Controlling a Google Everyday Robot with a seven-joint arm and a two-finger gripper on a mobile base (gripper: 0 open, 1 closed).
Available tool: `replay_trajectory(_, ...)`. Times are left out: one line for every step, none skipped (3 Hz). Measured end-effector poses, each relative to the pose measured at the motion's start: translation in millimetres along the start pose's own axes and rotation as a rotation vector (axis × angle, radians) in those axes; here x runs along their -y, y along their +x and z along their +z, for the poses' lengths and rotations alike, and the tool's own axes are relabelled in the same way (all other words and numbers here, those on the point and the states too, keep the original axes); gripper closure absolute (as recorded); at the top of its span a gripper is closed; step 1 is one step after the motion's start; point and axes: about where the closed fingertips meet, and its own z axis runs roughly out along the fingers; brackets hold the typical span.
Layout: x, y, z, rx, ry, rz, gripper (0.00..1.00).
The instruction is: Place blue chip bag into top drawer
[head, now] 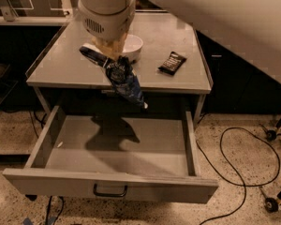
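Gripper (108,48) over the near edge of the table (187,78), beside the white bowl (134,45), clenched on the upper end of the blue chip bag (124,78). Dangles slantwise above the far side of the open top drawer (154,153). Likely light, crinkly, slippery; best pinched at the end seam.

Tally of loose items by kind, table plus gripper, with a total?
Snack packets: 2, a crinkly dark blue foil chip bag held by the gripper above the open grey metal top drawer, and a small black-brown bar packet on the grey table.
Bowls: 1, a round white bowl on the table.
Total: 3.
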Motion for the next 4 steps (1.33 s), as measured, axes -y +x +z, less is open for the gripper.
replay_trajectory(-18,40,2,-0.061,-0.038,0.062,1.0)
replay_trajectory(-40,64,11,-0.092,-0.11,0.085,1.0)
replay_trajectory(-44,66,12,-0.092,-0.125,0.087,1.0)
replay_trajectory(-39,68,20,-0.132,-0.093,0.09,1.0)
